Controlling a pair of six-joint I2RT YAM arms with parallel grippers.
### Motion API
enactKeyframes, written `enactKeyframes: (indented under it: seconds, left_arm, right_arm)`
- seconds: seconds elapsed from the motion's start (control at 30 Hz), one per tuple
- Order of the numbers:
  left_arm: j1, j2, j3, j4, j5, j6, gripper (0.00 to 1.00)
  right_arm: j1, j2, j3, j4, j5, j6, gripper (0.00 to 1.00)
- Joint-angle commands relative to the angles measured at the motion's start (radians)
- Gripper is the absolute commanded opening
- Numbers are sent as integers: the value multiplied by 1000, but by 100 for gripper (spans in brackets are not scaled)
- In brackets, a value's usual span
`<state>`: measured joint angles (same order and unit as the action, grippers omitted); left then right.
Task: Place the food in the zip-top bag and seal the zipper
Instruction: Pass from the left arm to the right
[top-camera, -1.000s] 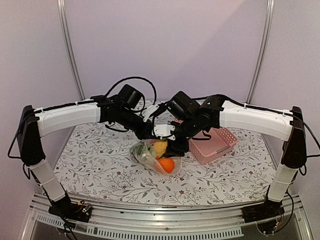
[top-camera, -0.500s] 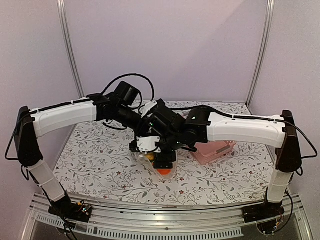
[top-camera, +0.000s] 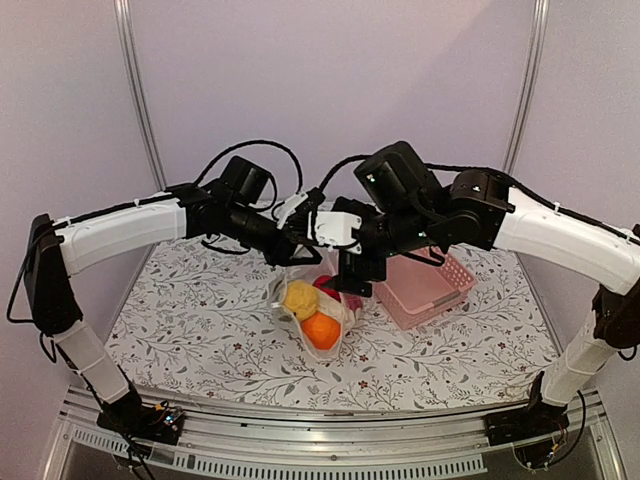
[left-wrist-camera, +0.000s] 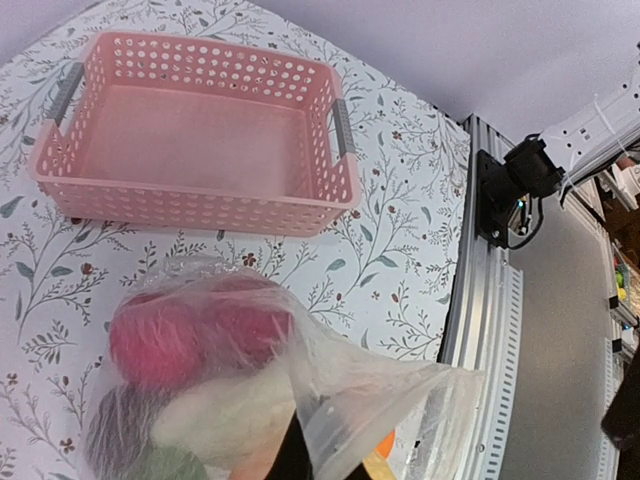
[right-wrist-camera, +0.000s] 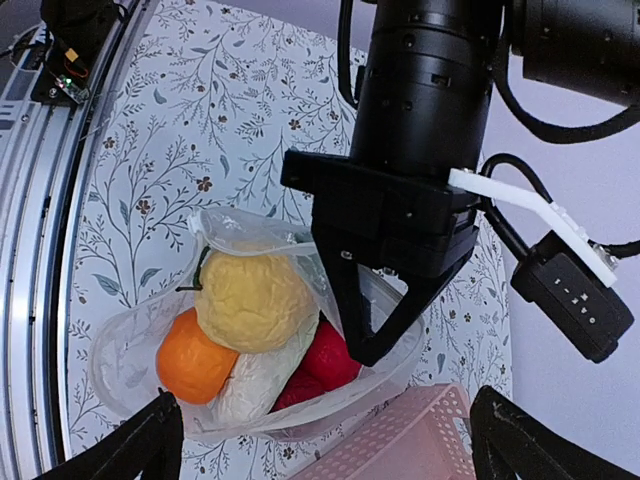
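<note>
Pinching the zip-top bag (right-wrist-camera: 130, 350) by its raised mouth edge, my left jaws are clamped on thin film. My right jaws hang wide and empty above. The food (right-wrist-camera: 255, 300) bunches inside, sagging onto the tabletop (top-camera: 190, 320) near the pink basket (top-camera: 430, 290). The film is soft, light and slippery, so I'd take the zipper, probably along that held edge.

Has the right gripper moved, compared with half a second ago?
Yes. The right gripper has risen from the zip-top bag; its jaws stand open.
</note>
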<state>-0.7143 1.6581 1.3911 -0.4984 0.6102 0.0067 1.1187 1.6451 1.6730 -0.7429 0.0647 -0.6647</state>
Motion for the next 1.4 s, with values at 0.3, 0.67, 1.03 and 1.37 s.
enactKeyframes:
  seconds: [0.3, 0.67, 1.03, 1.37]
  left_arm:
    - [76, 58, 8, 42, 57, -68, 0]
    - [76, 48, 6, 37, 53, -72, 0]
    - [75, 42, 8, 35, 43, -75, 0]
    - [73, 31, 9, 31, 29, -76, 0]
  right_arm:
    - [74, 32, -90, -209, -312, -75, 70]
    - [137, 178, -67, -183, -108, -31, 68]
    - [137, 311, 1, -127, 43, 75, 66]
    - [136, 405, 52, -82, 123, 132, 21]
